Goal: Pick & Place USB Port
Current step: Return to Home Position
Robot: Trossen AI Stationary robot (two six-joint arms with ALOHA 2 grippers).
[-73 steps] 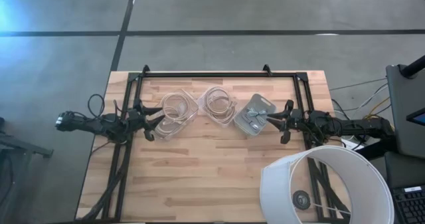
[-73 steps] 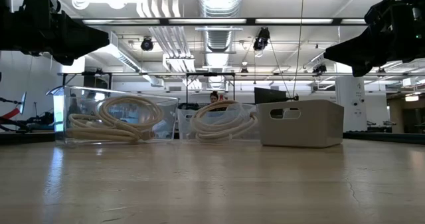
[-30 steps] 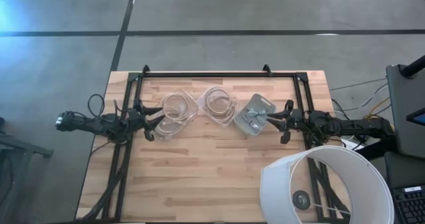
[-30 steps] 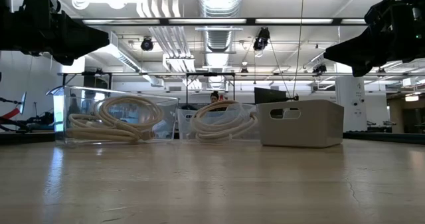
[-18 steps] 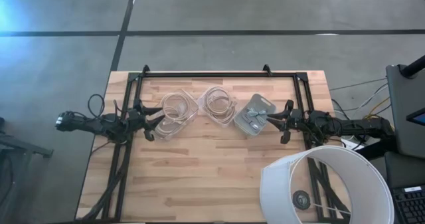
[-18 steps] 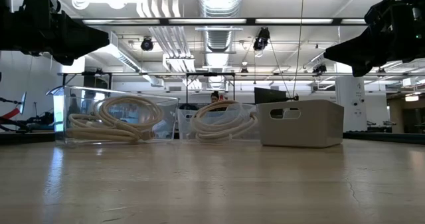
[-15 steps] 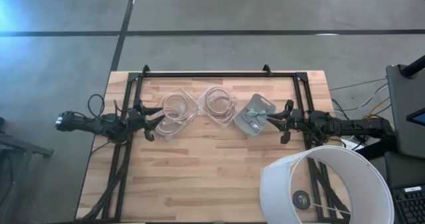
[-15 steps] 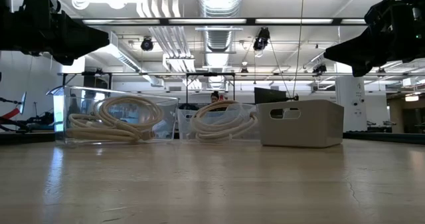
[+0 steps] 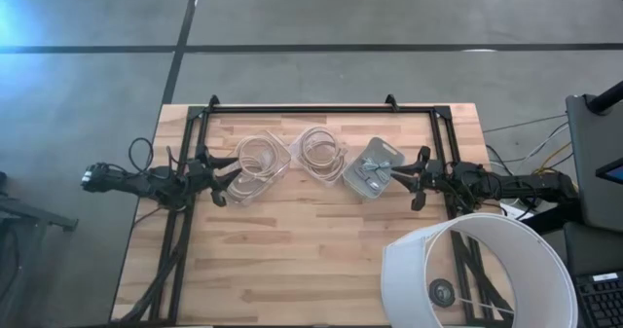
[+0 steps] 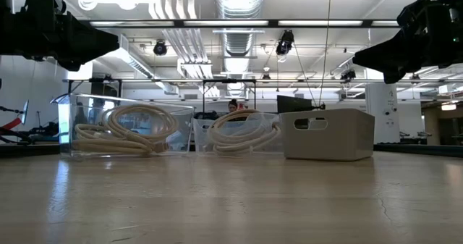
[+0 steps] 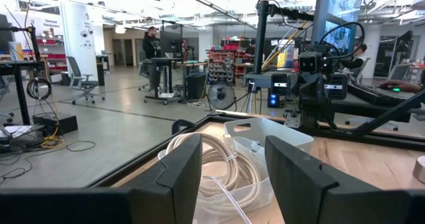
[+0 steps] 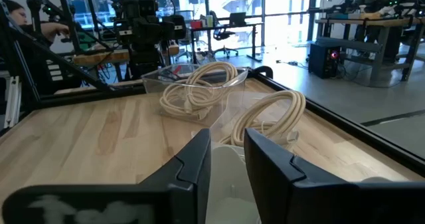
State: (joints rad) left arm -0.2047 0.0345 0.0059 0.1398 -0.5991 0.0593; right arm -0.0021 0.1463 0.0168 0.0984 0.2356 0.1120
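White bin (image 9: 375, 169) beside right hand (image 9: 409, 179), inside table (image 9: 292, 260) edges

Grey concrete floor (image 9: 321, 12), ceiling ducts (image 10: 235, 5) overhead

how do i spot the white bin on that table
On the wooden table, three containers sit in a row. The white bin is at the right end, nearest the right gripper. It alone is opaque, with a handle slot; the others are clear and hold coiled cables.
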